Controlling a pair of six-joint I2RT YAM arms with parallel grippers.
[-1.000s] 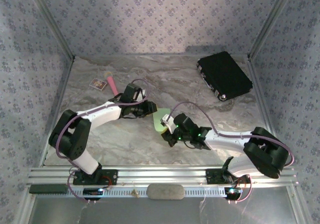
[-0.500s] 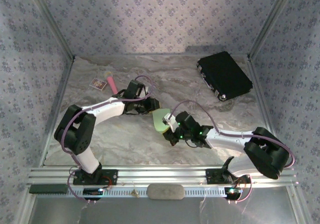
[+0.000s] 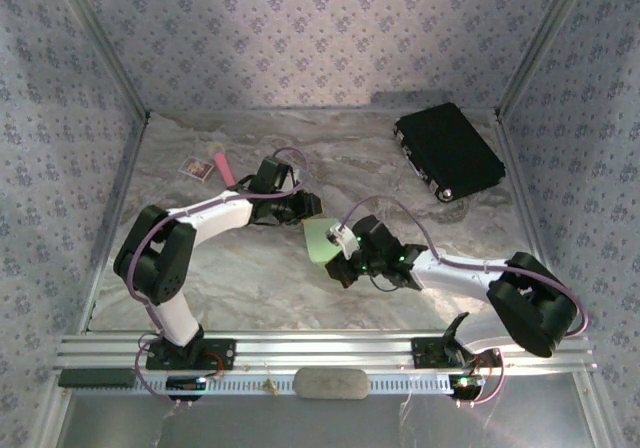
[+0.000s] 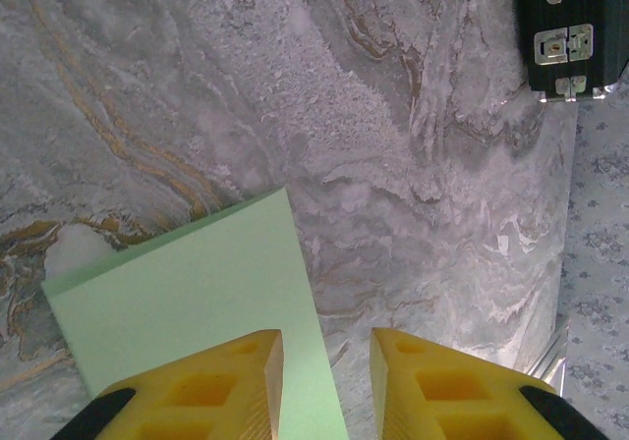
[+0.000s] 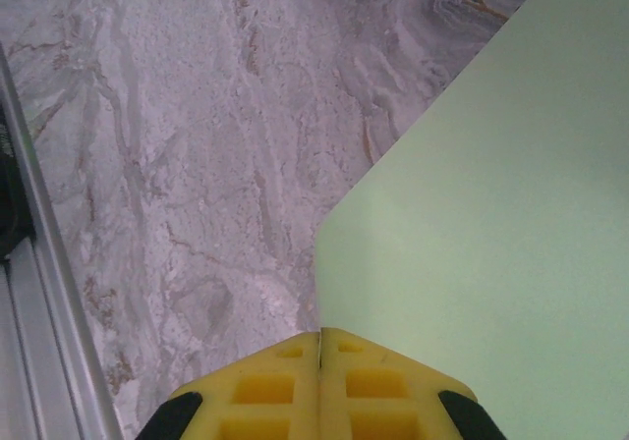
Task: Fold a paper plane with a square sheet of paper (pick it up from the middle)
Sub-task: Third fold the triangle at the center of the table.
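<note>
The thin lime-green square sheet of paper (image 3: pixel 320 236) is clamped in the right gripper (image 5: pixel 320 338); the left gripper (image 4: pixel 326 347) is spread, grasping nothing. Folding is judged mostly outstanding.

The square sheet of paper (image 3: pixel 318 238) is plain pale lime green. The table (image 3: pixel 250 278) is grey marble streaked with tan and gold veins. The walls (image 3: pixel 300 28) carry lilac-grey wallpaper with a small repeating floral motif. The case (image 3: pixel 448 151) is black with silver latches. The left gripper (image 4: pixel 326 337) and right gripper (image 5: pixel 320 337) have yellow fingers. The left arm (image 3: pixel 215 220) and right arm (image 3: pixel 455 271) are white with black joints. The stick (image 3: pixel 226 171) is pink.
</note>
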